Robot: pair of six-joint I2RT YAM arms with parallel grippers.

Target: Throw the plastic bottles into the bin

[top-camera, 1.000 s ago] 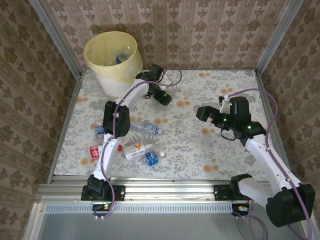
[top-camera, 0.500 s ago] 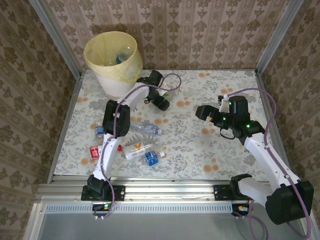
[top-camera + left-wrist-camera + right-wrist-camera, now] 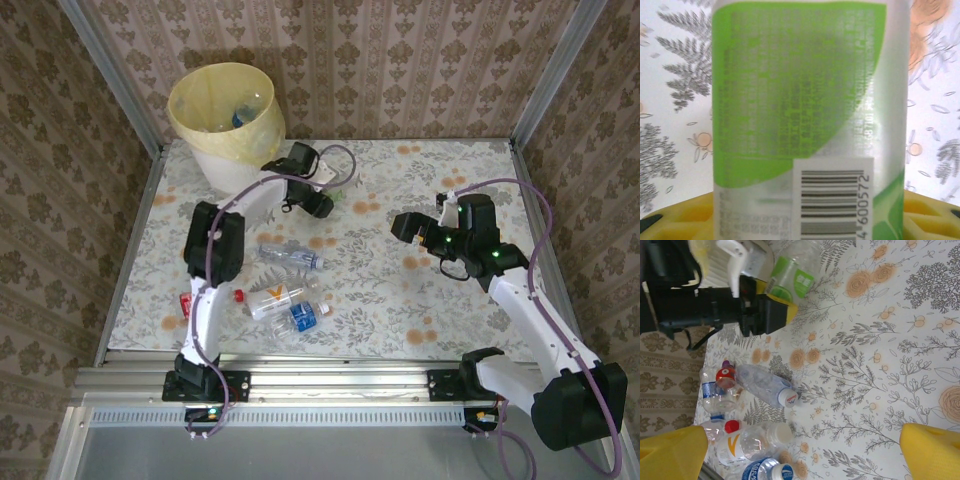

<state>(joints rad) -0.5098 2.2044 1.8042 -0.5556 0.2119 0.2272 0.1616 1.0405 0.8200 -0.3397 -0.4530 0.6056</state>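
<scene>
– Pale floral table (image 3: pixel 400 300) first. What's the biggest thing on it?
– The pale-yellow bin (image 3: pixel 235 165), far left corner, bag-lined, upright. A couple of bottles lie inside; a blue cap shows.
– Arms?
– The left arm reaches out to just right of the bin. The left gripper (image 3: pixel 322 203) is down at the tabletop, with the green-labelled bottle (image 3: pixel 805 110) between its yellow pads (image 3: pixel 675 220), one pad on each side and right at the bottle's walls. Whether it's actually clamped, the annotator cannot tell.
– The right one?
– The right gripper (image 3: pixel 405 228) hangs over the mid-right of the table, its yellow fingers (image 3: pixel 932 452) spread wide, nothing between them.
– Loose bottles?
– A cluster sits near left, well apart from the bin. There's a clear bottle (image 3: pixel 290 255) with a white cap, an orange-marked bottle (image 3: pixel 275 298) just nearer, and a blue-labelled bottle (image 3: pixel 305 316) touching that one. A red-labelled bottle (image 3: pixel 187 303) lies by the left edge. All are on their sides.
</scene>
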